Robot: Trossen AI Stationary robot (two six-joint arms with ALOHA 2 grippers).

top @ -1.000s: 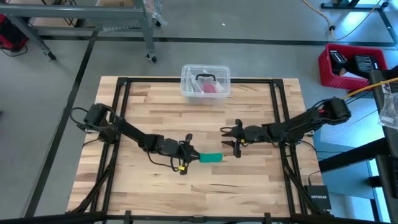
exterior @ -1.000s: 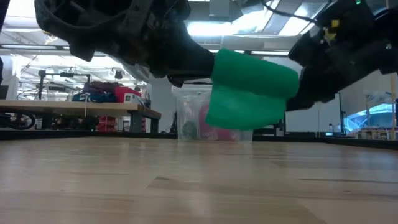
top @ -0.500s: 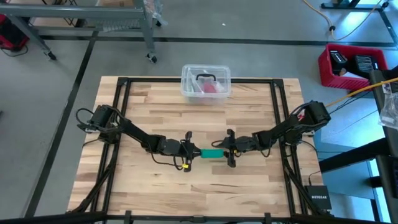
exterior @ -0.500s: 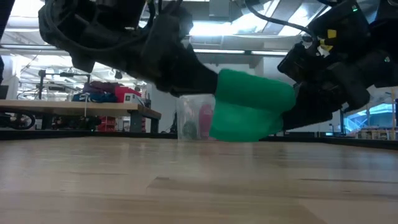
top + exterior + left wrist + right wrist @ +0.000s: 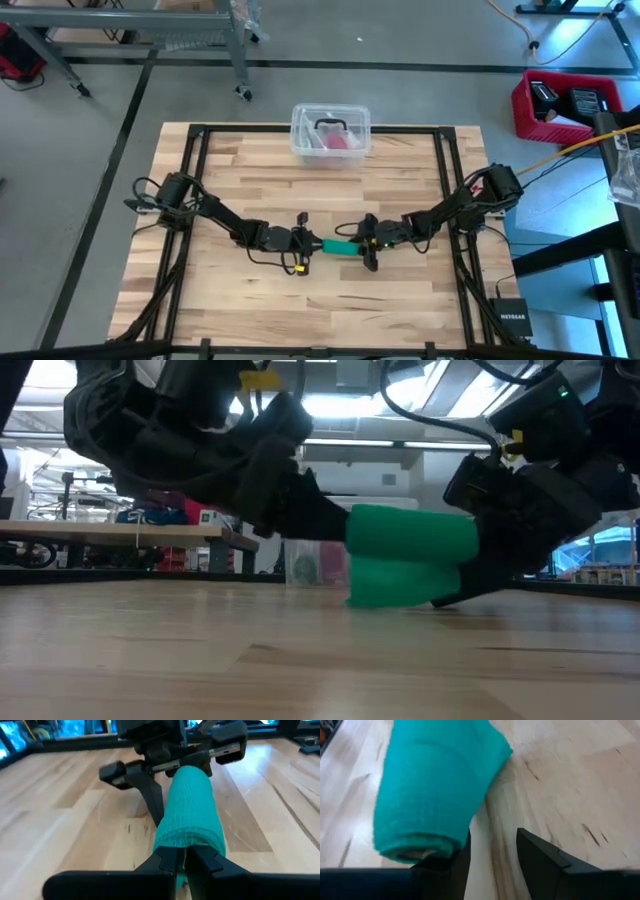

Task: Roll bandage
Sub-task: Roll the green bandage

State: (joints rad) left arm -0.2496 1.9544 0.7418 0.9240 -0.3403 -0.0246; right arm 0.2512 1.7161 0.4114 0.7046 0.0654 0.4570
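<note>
The bandage [image 5: 342,247] is a teal-green roll at mid-table, lying between my two grippers. In the low view a looser part [image 5: 395,582] hangs under the roll [image 5: 412,530] and reaches the tabletop. My left gripper [image 5: 312,243] is shut on the roll's left end. My right gripper [image 5: 364,248] stands open at the roll's right end. In the right wrist view the gap between its fingers [image 5: 492,855] shows bare wood, and the roll [image 5: 435,785] lies to one side of one finger. My left gripper pinches the bandage roll's near end [image 5: 186,842] between its two shut fingers. It comes almost level from the table's left, fingers in line with the roll. The roll sticks out beyond them, its underside on the table. My right gripper has one finger [image 5: 457,862] alongside the roll's other end [image 5: 415,851]. Whether it touches, I cannot tell.
A clear plastic tub [image 5: 330,130] with a pink-red item inside stands at the table's far edge, well behind the grippers. A black frame [image 5: 195,180] runs along the table's sides. Bare wood lies near and far of the bandage.
Both grippers have sunk toward the table. My right gripper has moved left and toward the near edge, up to the roll's free end, tipping further down. The bandage has come down with my left gripper, and its lower part now meets the tabletop.
</note>
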